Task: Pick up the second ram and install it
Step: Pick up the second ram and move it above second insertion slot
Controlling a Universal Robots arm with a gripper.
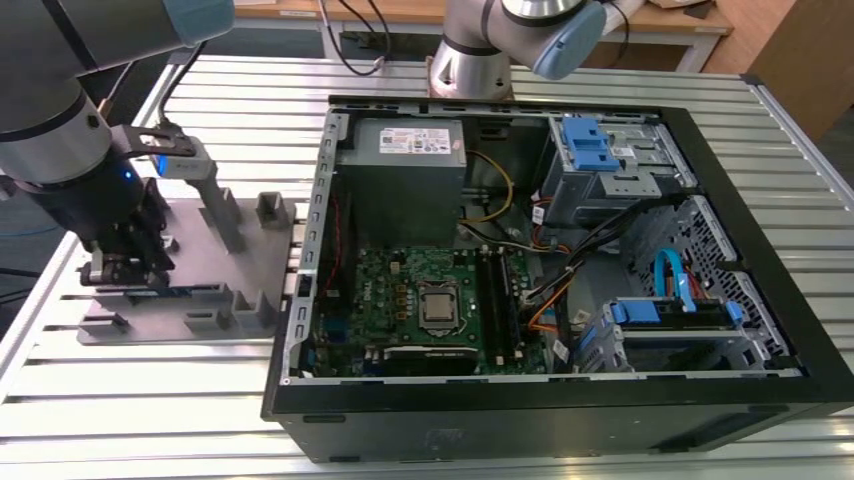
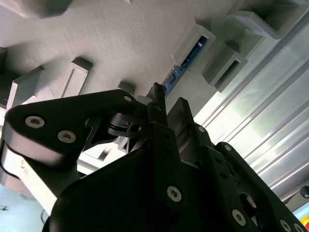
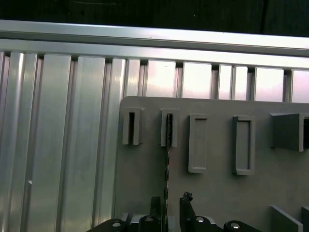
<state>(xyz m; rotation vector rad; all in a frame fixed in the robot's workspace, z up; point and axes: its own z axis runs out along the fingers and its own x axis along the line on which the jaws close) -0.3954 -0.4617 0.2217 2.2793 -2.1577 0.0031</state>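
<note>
The second ram [image 1: 178, 291] stands on edge in a slot of the grey fixture [image 1: 240, 300] at the exterior view's left. In the first wrist view it shows as a thin dark edge [image 3: 167, 159] running from a fixture slot down between the fingertips. In the second wrist view its bluish side [image 2: 187, 57] sits in the fixture [image 2: 111, 43]. My gripper [image 1: 127, 268] is lowered over the middle of the stick. Its fingers [image 3: 155, 205] straddle the ram with a gap on each side, so the gripper [image 3: 170, 202] is open. The black fingertips [image 2: 157, 94] point at the ram's middle.
The open black computer case [image 1: 694, 390] lies at the exterior view's right of the fixture, with the green motherboard [image 1: 400, 285] and its long black slot rails [image 1: 497, 290] inside. A second arm's base [image 1: 470, 65] stands behind the case. The table [image 1: 134, 400] is slatted aluminium.
</note>
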